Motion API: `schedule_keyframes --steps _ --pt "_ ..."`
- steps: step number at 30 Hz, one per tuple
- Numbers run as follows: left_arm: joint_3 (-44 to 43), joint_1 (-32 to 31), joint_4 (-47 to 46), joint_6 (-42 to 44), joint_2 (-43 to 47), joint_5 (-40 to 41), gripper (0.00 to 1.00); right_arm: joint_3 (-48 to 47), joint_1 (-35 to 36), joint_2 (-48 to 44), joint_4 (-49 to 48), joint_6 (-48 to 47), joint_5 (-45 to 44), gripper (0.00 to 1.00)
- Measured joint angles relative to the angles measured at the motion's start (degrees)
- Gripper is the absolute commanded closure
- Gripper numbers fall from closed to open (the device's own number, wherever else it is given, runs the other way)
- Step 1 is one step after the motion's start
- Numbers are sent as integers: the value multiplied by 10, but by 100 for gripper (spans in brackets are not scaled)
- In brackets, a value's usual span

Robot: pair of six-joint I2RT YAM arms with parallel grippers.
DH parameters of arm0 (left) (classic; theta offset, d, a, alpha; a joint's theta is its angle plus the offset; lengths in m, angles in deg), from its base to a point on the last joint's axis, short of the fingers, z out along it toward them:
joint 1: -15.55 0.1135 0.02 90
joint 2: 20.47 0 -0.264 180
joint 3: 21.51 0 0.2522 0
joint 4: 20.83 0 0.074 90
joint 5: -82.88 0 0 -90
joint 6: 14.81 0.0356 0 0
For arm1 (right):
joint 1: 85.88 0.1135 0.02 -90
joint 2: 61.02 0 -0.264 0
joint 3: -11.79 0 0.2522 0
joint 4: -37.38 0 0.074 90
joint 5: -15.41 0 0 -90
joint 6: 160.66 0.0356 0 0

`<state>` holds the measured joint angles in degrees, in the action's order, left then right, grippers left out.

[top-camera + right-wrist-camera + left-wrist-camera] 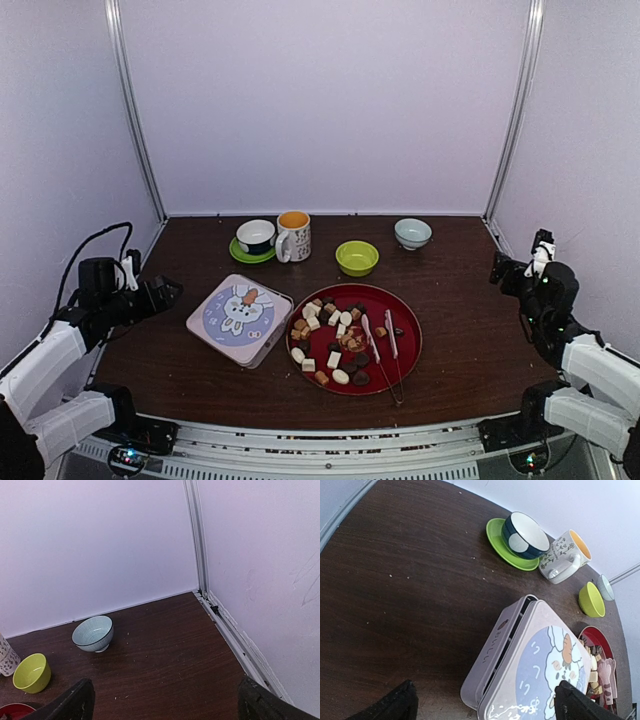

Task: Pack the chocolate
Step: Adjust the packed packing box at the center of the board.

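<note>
Many small chocolate pieces [330, 335] in white, tan and dark brown lie on a round red plate [408, 330] at the table's middle front; some show in the left wrist view [592, 667]. Pink tongs [378, 345] lie on the plate's right half. A pale square tin with a rabbit picture [240, 318] sits left of the plate, its lid slightly ajar [530, 660]. My left gripper [168, 291] is open and empty at the left edge, apart from the tin. My right gripper [500, 268] is open and empty at the right edge.
At the back stand a dark blue cup on a green saucer [254, 240], a white mug [293, 236], a lime green bowl [357, 257] and a pale blue bowl [412, 233]. White walls close the table on three sides, with a metal rail [235, 635] along the right.
</note>
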<state>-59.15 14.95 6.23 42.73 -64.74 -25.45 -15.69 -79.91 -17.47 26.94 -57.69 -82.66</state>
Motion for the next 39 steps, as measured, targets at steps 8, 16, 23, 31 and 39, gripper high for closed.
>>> schedule_keyframes --steps 8,16,23,31,39 --pt "0 0 -11 -5 -25 -64 2 -3 0 3 18 17 -7 0" --pt "-8 -14 -31 -21 -56 -144 2 -87 1 16 147 82 12 0" --pt "-11 -61 -58 -24 -99 -166 2 -139 42 77 237 123 85 0" --pt "-13 -75 -51 -7 -103 -108 2 -160 185 126 293 167 126 0" --pt "-30 -75 -56 14 -167 -74 2 -172 288 160 287 200 134 0"
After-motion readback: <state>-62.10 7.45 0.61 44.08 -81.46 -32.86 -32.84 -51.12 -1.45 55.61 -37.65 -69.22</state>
